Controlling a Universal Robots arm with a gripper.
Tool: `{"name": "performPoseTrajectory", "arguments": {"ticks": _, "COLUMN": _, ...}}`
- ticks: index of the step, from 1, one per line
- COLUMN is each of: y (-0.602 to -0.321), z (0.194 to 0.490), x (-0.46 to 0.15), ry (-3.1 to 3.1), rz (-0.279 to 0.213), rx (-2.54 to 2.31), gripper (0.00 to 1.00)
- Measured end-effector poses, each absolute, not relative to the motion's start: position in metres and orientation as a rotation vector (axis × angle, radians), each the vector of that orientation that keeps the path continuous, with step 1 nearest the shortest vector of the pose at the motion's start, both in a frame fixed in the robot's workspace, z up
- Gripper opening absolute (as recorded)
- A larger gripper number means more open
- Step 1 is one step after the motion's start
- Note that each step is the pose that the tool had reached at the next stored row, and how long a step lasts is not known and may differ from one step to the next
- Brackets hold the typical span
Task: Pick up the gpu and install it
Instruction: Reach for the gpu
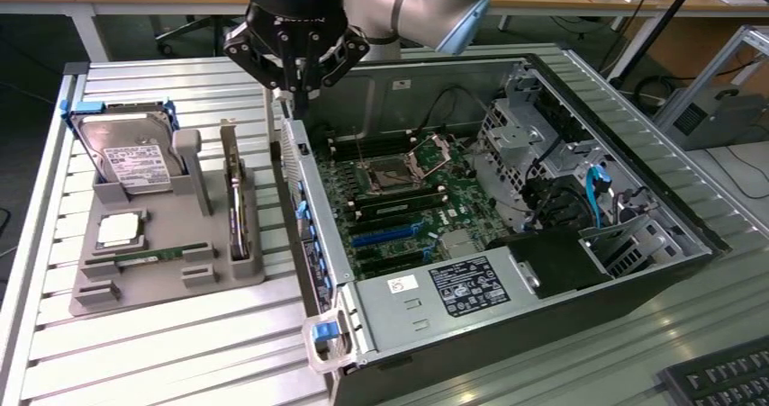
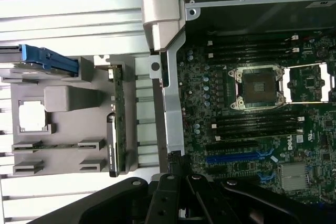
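The gpu [image 1: 238,210] is a thin dark card standing on edge in the grey parts holder [image 1: 168,284], to the exterior view's left of the open computer case [image 1: 529,244]. In the wrist view the gpu [image 2: 116,121] sits in that same holder, beside the case's metal side wall. My gripper [image 1: 292,89] hangs above the case's near wall, higher than the gpu and slightly toward the case from it. Its black fingers [image 2: 168,184] are shut together with nothing between them. The motherboard's blue slot [image 2: 236,157] lies bare inside the case.
A hard drive [image 1: 126,158], a processor chip [image 1: 121,230] and a green memory stick [image 1: 150,257] also sit in the holder. Inside the case are the open processor socket [image 1: 394,174], the power supply [image 1: 463,289] and a drive cage [image 1: 529,140]. A keyboard [image 1: 721,379] lies at the front corner.
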State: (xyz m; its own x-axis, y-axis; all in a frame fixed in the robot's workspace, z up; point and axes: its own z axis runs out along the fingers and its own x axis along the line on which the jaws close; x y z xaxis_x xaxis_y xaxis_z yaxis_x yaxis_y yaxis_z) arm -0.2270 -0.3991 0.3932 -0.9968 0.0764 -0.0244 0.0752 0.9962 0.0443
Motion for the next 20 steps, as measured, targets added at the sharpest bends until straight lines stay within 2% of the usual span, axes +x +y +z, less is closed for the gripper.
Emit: {"name": "performPoseTrajectory", "arguments": {"ticks": 20, "y": -0.3992, "z": 0.3931, "x": -0.2339, "ry": 3.113, "rz": 0.068, "rx": 0.118, "gripper": 0.11}}
